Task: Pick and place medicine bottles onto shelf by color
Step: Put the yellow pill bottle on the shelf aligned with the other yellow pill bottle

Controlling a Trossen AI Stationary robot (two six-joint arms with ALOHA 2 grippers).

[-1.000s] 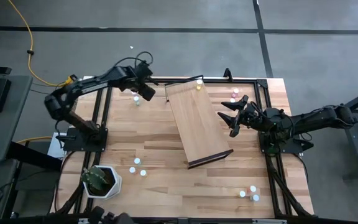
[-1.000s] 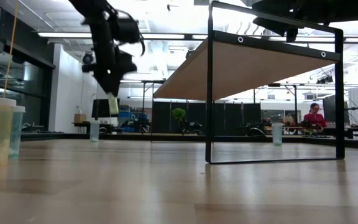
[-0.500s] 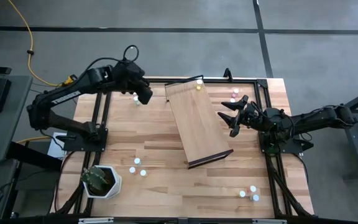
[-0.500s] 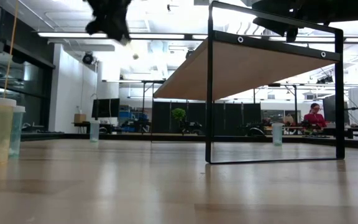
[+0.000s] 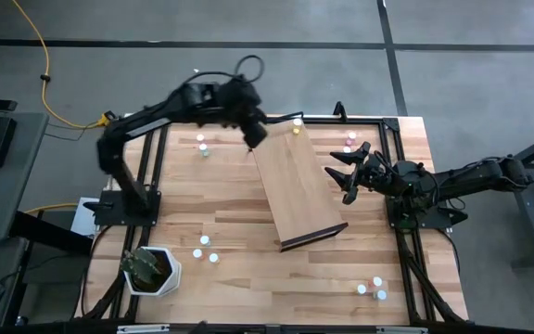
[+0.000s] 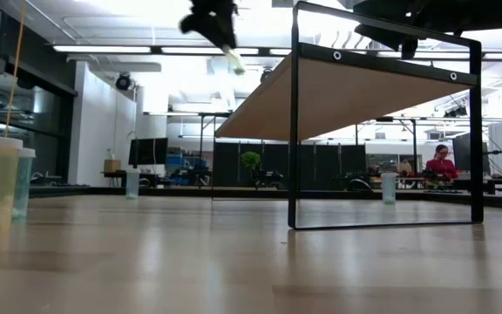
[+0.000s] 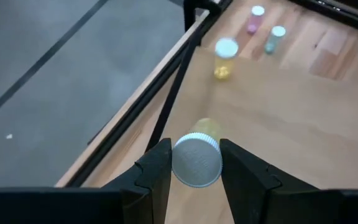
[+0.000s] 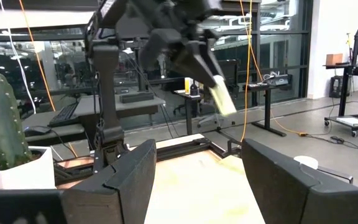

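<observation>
While the left gripper (image 7: pixel 194 169) clamps a white-capped yellow medicine bottle (image 7: pixel 197 158) above the shelf's (image 5: pixel 295 186) far edge, the right gripper (image 5: pixel 349 173) waits partly open beside the shelf.

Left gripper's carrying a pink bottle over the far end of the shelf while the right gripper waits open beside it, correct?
Not pink. The left wrist view shows the left gripper shut on a yellow bottle with a white cap. The rest holds: it is over the shelf, right gripper open beside it.
</observation>
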